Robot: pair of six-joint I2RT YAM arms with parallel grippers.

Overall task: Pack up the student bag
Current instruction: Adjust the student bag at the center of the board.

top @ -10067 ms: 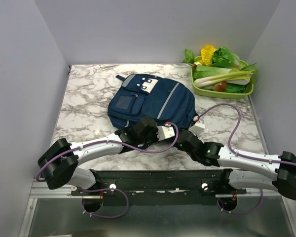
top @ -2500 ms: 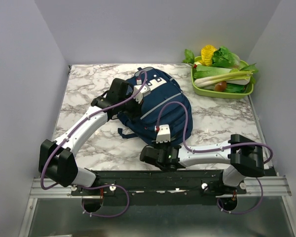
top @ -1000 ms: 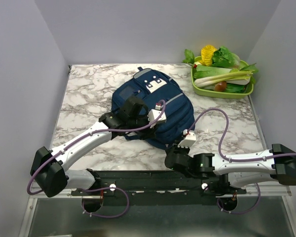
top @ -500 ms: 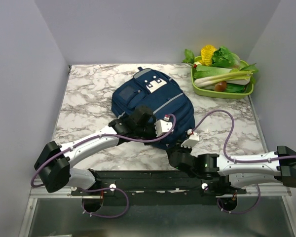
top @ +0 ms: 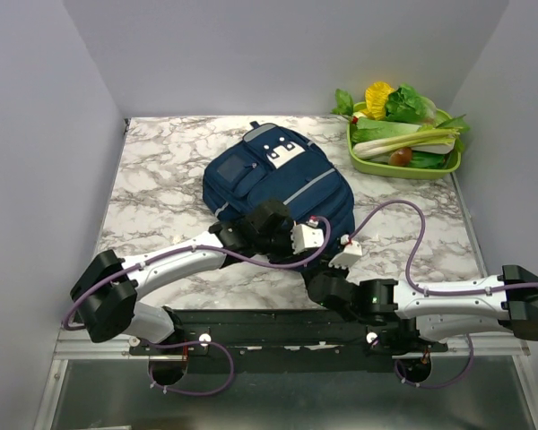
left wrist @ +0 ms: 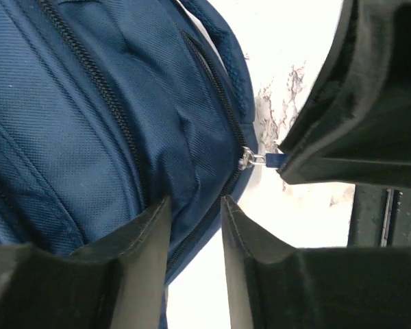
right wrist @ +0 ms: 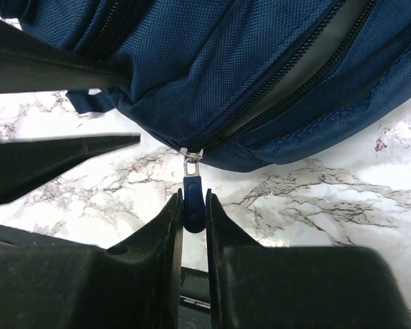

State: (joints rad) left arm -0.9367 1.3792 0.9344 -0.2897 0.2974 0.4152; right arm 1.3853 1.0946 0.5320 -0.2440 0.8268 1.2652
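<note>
On marble table [top: 157,193], navy student bag [top: 273,175], grey-striped, front up

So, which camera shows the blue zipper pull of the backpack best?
The right wrist view: the zipper pull sits sharp and central, pinched in the right gripper. The left wrist view shows it small, partly covered. In the top view it is hidden.

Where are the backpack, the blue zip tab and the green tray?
backpack [top: 273,179], top view, on its blue front.
blue zip tab [right wrist: 194,199], right wrist view, on the tab's middle.
green tray [top: 390,171], top view, on its near rim.
</note>
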